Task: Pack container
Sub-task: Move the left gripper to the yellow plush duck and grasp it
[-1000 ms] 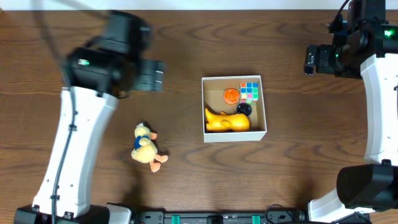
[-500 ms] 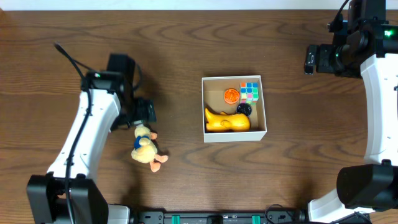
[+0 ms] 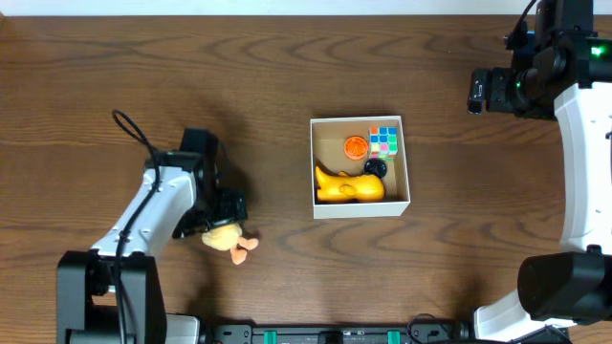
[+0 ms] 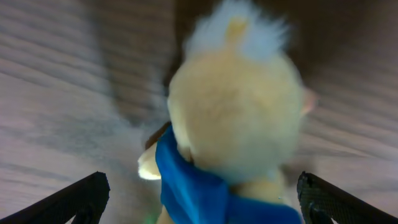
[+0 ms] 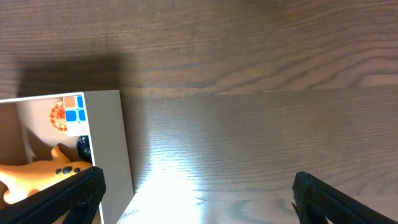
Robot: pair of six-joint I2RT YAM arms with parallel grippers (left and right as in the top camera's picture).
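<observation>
The container point(image 3: 360, 208) is a square white-walled box at table centre. It holds a yellow-orange toy point(image 3: 349, 186), a colour cube point(image 3: 384, 141), an orange disc point(image 3: 356, 146) and a small black piece point(image 3: 375, 168). A yellow plush duck point(image 3: 228, 238) with a blue scarf lies on the table left of the box. My left gripper point(image 3: 222, 212) is open right over it; in the left wrist view the duck point(image 4: 233, 124) fills the space between the fingers point(image 4: 199, 199). My right gripper point(image 5: 198, 199) is open and empty, at the far right point(image 3: 492, 91). The box corner shows in the right wrist view point(image 5: 112, 149).
Dark wooden table point(image 3: 287, 67) all round the box. The right arm's white link point(image 3: 579, 162) runs along the right edge. The left arm's cable point(image 3: 134, 129) loops above the left arm.
My left arm has swung down and toward the front, bringing its open gripper from behind the duck down onto it. The right arm and the box have not moved.
</observation>
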